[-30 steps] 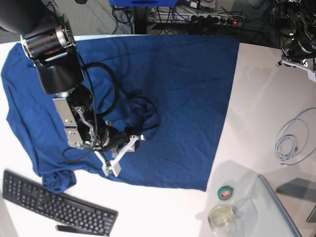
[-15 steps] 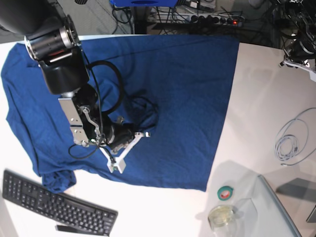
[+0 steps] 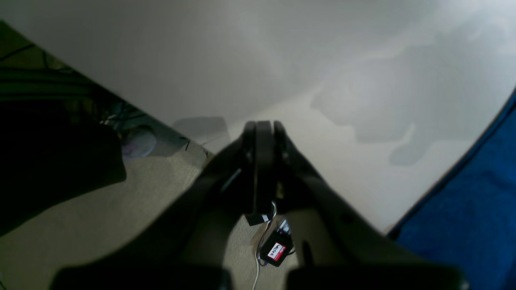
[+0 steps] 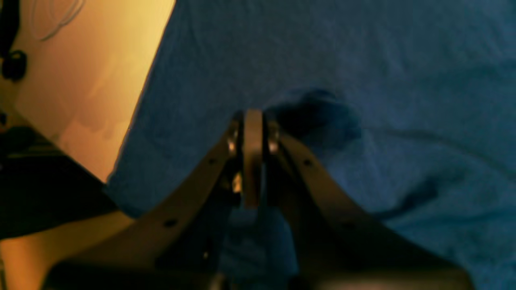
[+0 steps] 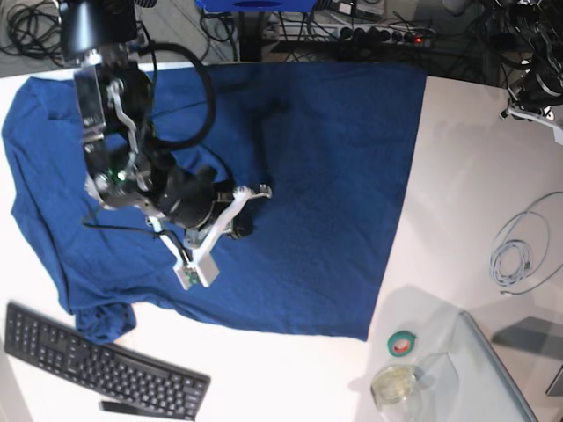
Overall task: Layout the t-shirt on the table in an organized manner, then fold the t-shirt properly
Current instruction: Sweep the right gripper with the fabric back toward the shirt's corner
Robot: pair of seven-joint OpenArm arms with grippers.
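T-shirt (image 5: pixel 299 167): dark blue, spread nearly flat across white table (image 5: pixel 457 176), sleeve bunched by keyboard (image 5: pixel 97 365). Right gripper (image 4: pixel 253 117) now closed on a fold of the cloth, lifted and swung up since a second ago. Left gripper (image 3: pixel 262 129) closed, empty, over bare table edge. Nearby: coiled cable (image 5: pixel 519 251), tape roll (image 5: pixel 403 343).

The t-shirt (image 5: pixel 308 167) is soft matt cloth, faintly creased, with a finely woven look in the right wrist view. The table (image 5: pixel 466 176) is smooth, slightly glossy white. At seven o'clock, the keyboard (image 5: pixel 97 365) is matt black plastic. The right gripper (image 4: pixel 253 121) looks pale and smooth.
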